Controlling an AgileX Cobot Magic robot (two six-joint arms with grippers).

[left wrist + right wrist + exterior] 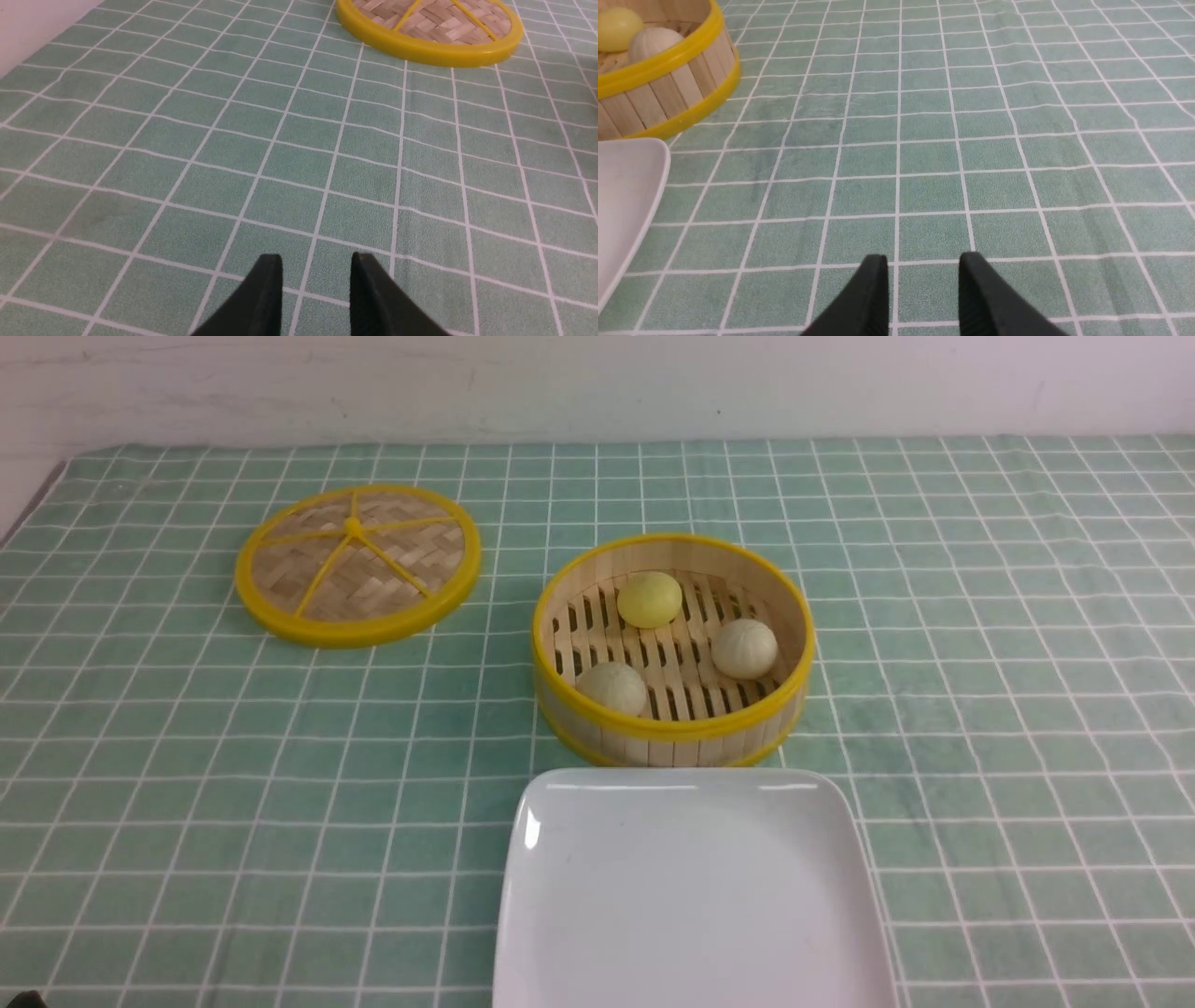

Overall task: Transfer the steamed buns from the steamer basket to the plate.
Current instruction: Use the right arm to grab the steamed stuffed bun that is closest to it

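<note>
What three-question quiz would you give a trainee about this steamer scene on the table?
1. How many small round steamed buns lie in the round bamboo steamer basket?
2. True or false: the large glossy white squarish plate already holds a bun.
3. Where does the flat woven yellow-rimmed lid lie?
A) on the basket
B) on the green checked tablecloth, to the robot's left of the basket
C) on the plate

Key: 1. three; 2. false; 3. B
</note>
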